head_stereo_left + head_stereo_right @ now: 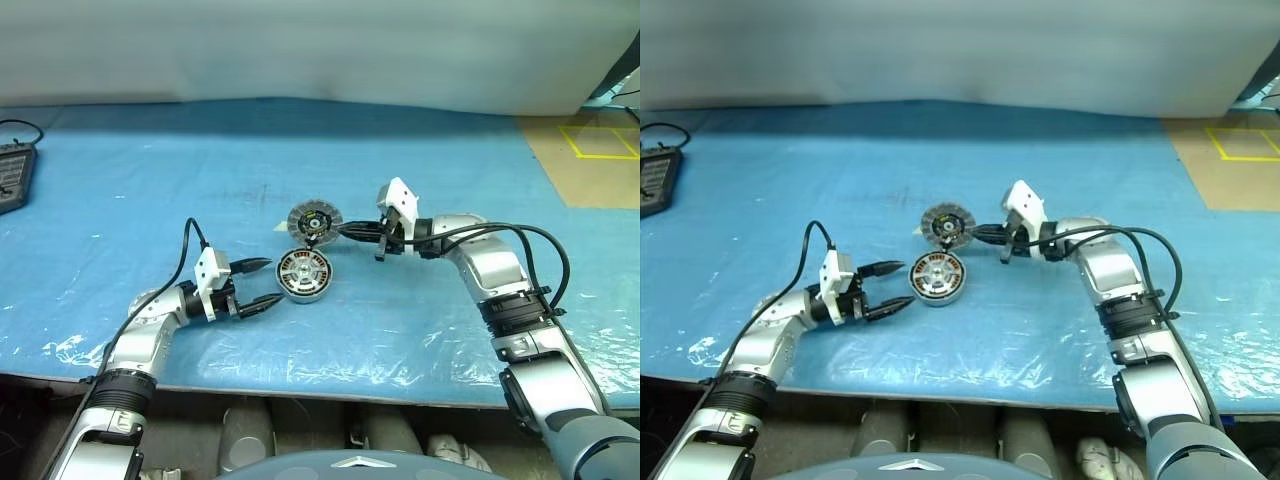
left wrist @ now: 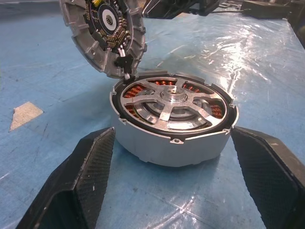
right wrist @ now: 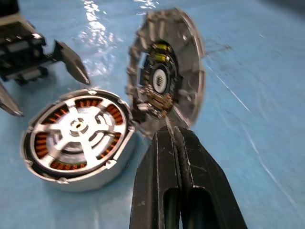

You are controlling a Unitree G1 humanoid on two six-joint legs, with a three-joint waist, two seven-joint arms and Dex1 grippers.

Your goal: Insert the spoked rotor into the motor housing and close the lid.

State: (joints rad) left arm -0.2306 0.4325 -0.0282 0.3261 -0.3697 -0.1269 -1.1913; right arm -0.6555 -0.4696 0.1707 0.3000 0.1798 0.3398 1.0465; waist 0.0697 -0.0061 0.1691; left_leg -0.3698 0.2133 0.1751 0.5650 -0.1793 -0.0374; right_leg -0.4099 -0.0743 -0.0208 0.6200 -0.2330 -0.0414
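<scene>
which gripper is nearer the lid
Right. The right gripper is shut at the edge of the upright lid; the left gripper, jaws open, flanks the motor housing.

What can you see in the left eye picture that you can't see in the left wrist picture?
The left eye view alone takes in both whole arms, the grey wall, a dark device at the table's far left edge and the yellow square taped at the far right.

The left wrist view shows closer up the copper windings under the spoked rotor and the open left gripper flanking the motor housing.

Both show the lid standing tilted behind the housing, on the blue table cover.
</scene>
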